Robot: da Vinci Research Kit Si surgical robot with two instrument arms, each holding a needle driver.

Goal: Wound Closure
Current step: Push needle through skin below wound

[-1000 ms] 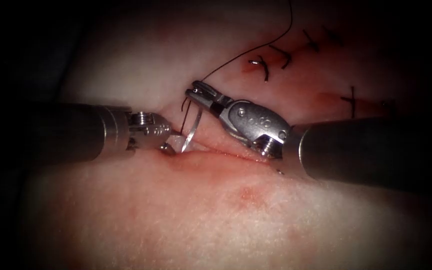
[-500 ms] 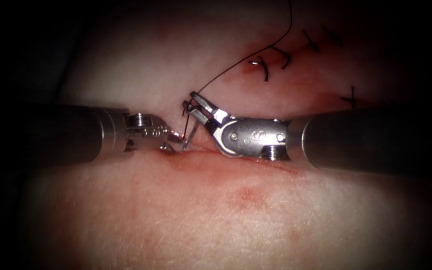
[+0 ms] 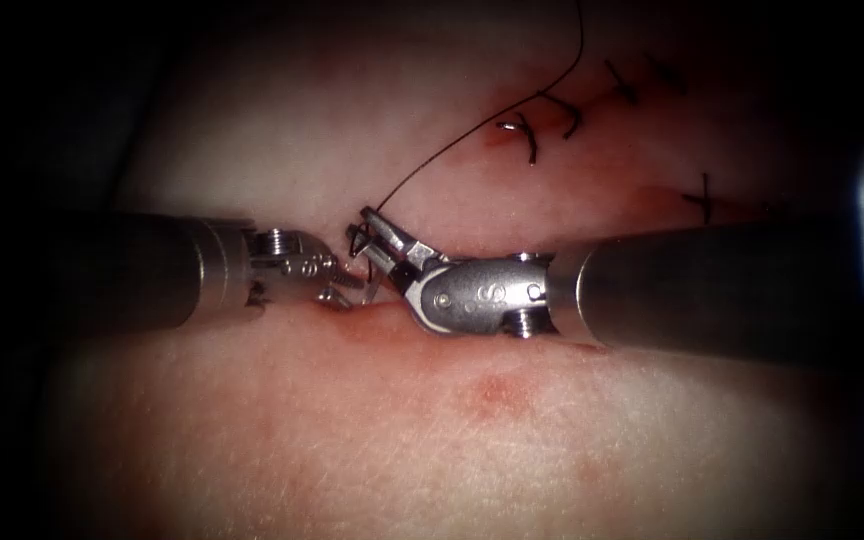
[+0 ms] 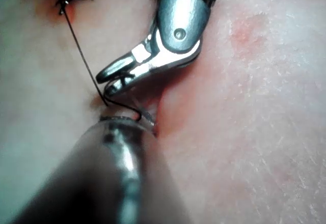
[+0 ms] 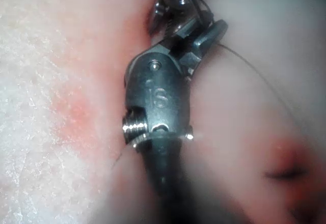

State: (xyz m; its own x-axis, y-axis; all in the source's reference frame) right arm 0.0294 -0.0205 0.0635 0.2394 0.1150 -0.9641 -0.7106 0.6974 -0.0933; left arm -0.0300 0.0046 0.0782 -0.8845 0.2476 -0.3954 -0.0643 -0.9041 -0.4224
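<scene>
Closure was partly done. We counted five stitches point(image 3: 524, 135) tied toward the tissue's point(image 3: 432, 440) far right corner, the farthest two dim, so that count was a bit loose. The cut point(image 3: 389, 308) near the tissue's middle lay open with no stitch across it, so we judged at least this bite and its knot were left, likely more. There was one needle point(image 3: 380, 285), seen as a short bright sliver at the cut's left end. Its lower end met the tissue at the cut edge, but we could not tell whether the tip was in. Two tools were at work. The right tool point(image 3: 370, 222) came in low along the cut, its jaws parted with thread looped at the tips, not closed on the needle, as best we could read it. The left tool point(image 3: 347, 278) sat just beside the needle on the cut's left, tip touching or nearly touching the tissue. We could not tell its grip, or whether it held anything. One thread point(image 3: 472, 125) ran from the right tool's tip up past the stitches toward the tissue's far edge, slack and curved. We counted one open cut.
</scene>
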